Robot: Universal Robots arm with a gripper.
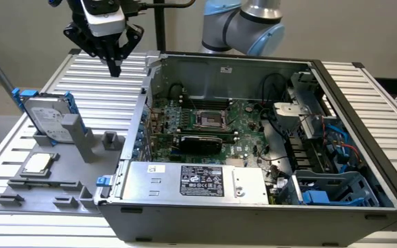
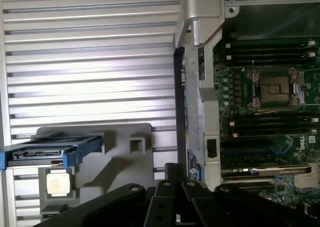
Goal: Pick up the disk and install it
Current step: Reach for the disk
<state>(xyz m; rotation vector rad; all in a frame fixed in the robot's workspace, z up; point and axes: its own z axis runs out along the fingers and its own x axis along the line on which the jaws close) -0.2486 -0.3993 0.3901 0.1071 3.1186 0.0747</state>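
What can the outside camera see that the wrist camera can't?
Exterior view: the arm's blue joint, the silver box with a black label, the blue plastic cage in the case's corner, and the white label on the disk.
Wrist view: the disk seen edge-on from above, and the memory slots close up.
Both: the end effector, the disk standing in the grey holder, the CPU chip, the slatted table, and the open computer case with its CPU socket.
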